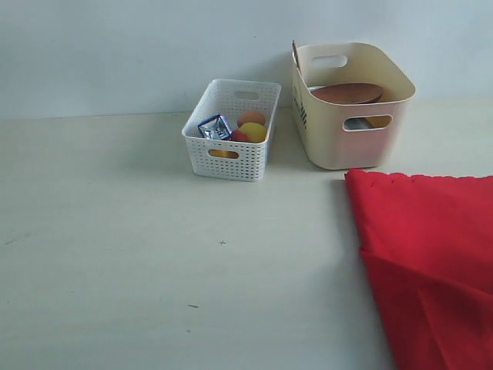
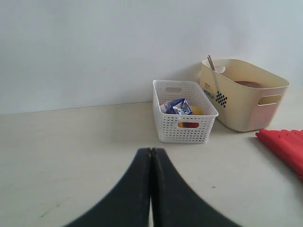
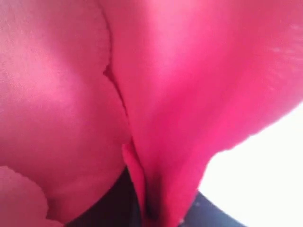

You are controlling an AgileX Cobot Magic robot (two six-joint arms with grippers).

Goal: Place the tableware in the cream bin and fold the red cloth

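Exterior view, read left to right: shows pale table [image 1: 115, 254] with no tableware lying loose on its visible part, then small white perforated basket [image 1: 231, 166] holding blue-and-white snack packet [image 1: 215, 126] and round foods, then tall cream plastic bin [image 1: 339, 146] just beside it, carrying round brown wooden plate [image 1: 347, 93] and dark handle [image 1: 294, 52] poking above the rim. Cannot make out the other pieces inside, yet points to the tableware half being done. Farther right, finds large bright red cloth [image 1: 431, 254] spread near the bin, creased but not neatly folded. Left wrist view: catches black left gripper [image 2: 150, 153] pressed together on nothing. Right wrist view: fills with red fabric, pinched tight in right gripper [image 3: 156, 213]. Leaves the folding to finish.
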